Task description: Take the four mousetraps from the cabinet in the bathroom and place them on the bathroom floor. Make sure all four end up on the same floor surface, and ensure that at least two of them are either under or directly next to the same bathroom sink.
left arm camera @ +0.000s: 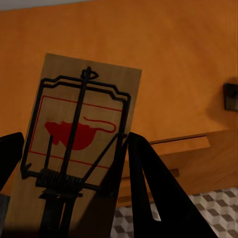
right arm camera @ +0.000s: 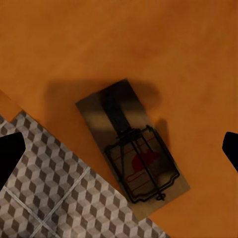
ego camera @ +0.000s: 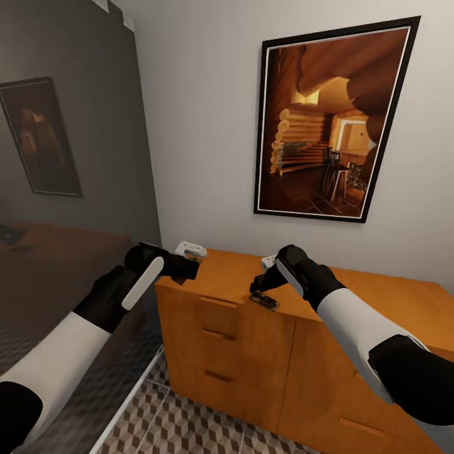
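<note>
From the head view, both arms reach over the low orange-brown wooden cabinet (ego camera: pixel 252 340), which stands under a framed cabin picture (ego camera: pixel 331 123). The left end effector (ego camera: pixel 183 268) sits at the cabinet's near corner, forearm angled up across the patterned cube-tile floor (ego camera: pixel 189 422). The right end effector (ego camera: pixel 261 290) tips down over a small flat dark mousetrap (ego camera: pixel 265 301) at the cabinet top's front edge, likely lining up a pick.

In the left wrist view, the left end effector's fingers (left arm camera: pixel 148 183) are closed on a pale wooden mousetrap with a red mouse print (left arm camera: pixel 79 148), lifted off the worktop, ready for carrying down.

In the right wrist view, the fingertips (right arm camera: pixel 10 153) are spread wide and empty, straddling the edge trap (right arm camera: pixel 134 153).
</note>
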